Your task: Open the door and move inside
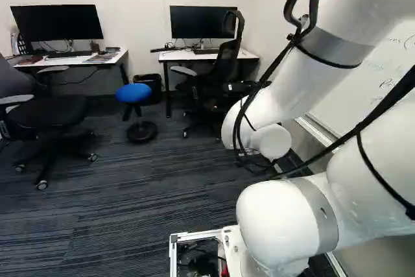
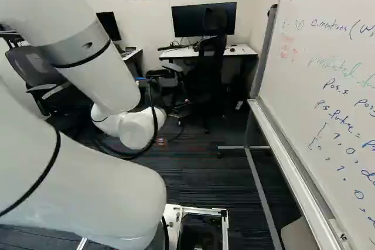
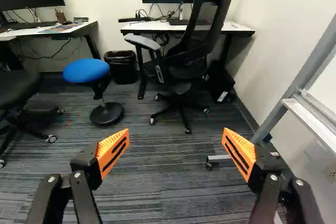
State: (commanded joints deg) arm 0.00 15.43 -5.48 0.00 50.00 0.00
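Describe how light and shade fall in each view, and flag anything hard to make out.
Left base view: the white arm is brightly lit; right base view: the black office chair partly blends into the dark monitor behind it; wrist view: the orange pads of the end effector stand out clearly, with shade beneath the desk behind the chair.

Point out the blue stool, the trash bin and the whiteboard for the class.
Blue stool (image 3: 86, 71): wrist view, on its seat.
Trash bin (image 3: 121, 68): wrist view, on its front side.
Whiteboard (image 2: 319, 74): right base view, on its writing surface.
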